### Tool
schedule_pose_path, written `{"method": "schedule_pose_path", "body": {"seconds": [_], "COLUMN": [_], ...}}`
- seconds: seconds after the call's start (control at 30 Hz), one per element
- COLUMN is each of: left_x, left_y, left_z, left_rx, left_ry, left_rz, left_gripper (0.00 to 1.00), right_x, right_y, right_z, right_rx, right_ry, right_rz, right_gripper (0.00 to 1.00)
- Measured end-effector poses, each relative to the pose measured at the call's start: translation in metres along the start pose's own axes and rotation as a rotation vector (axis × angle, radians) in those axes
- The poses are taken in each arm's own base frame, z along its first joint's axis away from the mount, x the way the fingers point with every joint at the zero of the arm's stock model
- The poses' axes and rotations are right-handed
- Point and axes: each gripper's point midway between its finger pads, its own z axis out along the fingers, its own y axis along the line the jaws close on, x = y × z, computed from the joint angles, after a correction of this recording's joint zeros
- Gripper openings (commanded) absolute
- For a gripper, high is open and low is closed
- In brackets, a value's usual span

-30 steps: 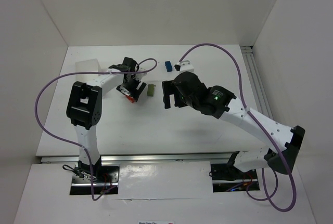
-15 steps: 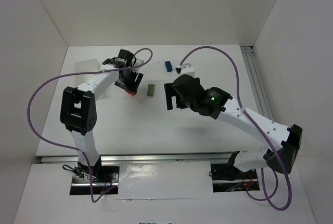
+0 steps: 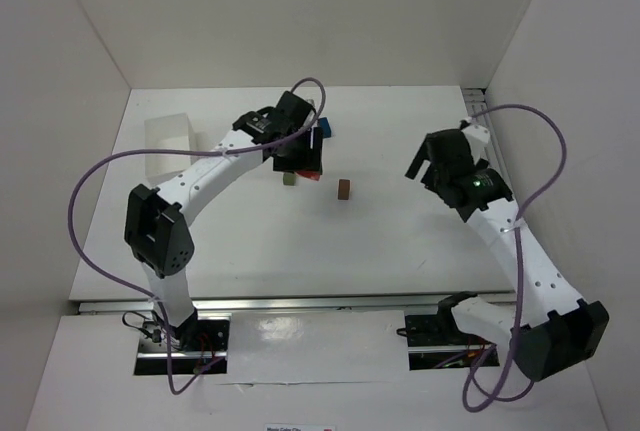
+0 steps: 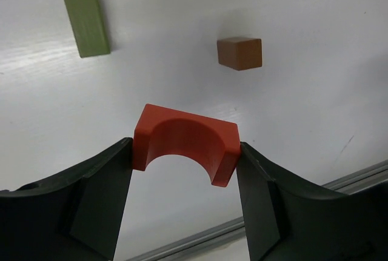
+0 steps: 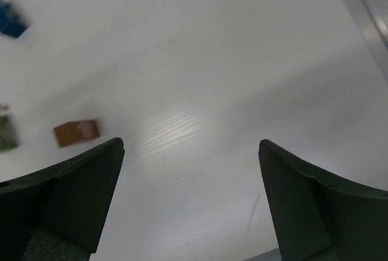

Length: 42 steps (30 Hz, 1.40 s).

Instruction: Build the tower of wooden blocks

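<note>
My left gripper (image 3: 306, 165) is shut on a red arch block (image 4: 185, 143), gripping it by its two ends above the table. An olive green flat block (image 4: 86, 23) lies on the table just beyond it, partly hidden under the gripper in the top view (image 3: 288, 180). A brown-orange block (image 3: 343, 189) lies alone to the right and also shows in the left wrist view (image 4: 240, 53). A blue block (image 3: 325, 129) sits behind the left gripper. My right gripper (image 3: 427, 161) is open and empty at the right, well away from the blocks.
A white rectangular tray (image 3: 170, 134) stands at the back left. A metal rail (image 3: 488, 151) runs along the table's right edge and another along the front edge (image 3: 300, 303). White walls close in the back and both sides.
My left gripper has moved right with the red block, from left of the olive block to over it. My right arm has pulled back to the right, and the brown-orange block now lies in the open.
</note>
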Motion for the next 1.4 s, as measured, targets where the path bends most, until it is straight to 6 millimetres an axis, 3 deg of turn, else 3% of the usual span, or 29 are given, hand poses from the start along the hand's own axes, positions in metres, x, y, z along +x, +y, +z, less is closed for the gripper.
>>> {"method": "schedule_pose_path", "body": {"seconds": [0.1, 0.17, 0.27, 0.47, 0.8, 1.1, 1.4], "left_x": [0.015, 0.019, 0.018, 0.005, 0.007, 0.002, 0.02], "left_y": [-0.014, -0.023, -0.037, -0.058, -0.067, -0.072, -0.079], "left_z": [0.012, 0.018, 0.025, 0.041, 0.08, 0.077, 0.092], "left_rx": [-0.023, -0.037, -0.043, -0.06, -0.11, -0.128, -0.177], "left_ry": [0.04, 0.047, 0.043, 0.003, 0.028, 0.005, 0.035], "left_rz": [-0.053, -0.075, -0.108, -0.165, -0.233, -0.233, -0.184], "left_gripper": [0.13, 0.13, 0.13, 0.15, 0.16, 0.16, 0.16], "right_x": [0.007, 0.021, 0.045, 0.044, 0.043, 0.045, 0.043], "right_y": [-0.049, -0.075, -0.097, -0.088, -0.077, -0.075, -0.072], "right_z": [0.023, 0.037, 0.048, 0.055, 0.062, 0.061, 0.057], "right_rx": [0.101, 0.153, 0.182, 0.107, 0.037, 0.023, 0.001], "right_ry": [0.057, 0.119, 0.209, 0.232, 0.228, 0.227, 0.214], "right_rz": [0.123, 0.185, 0.242, 0.269, 0.27, 0.272, 0.272], "right_gripper": [0.99, 0.99, 0.99, 0.99, 0.99, 0.99, 0.99]}}
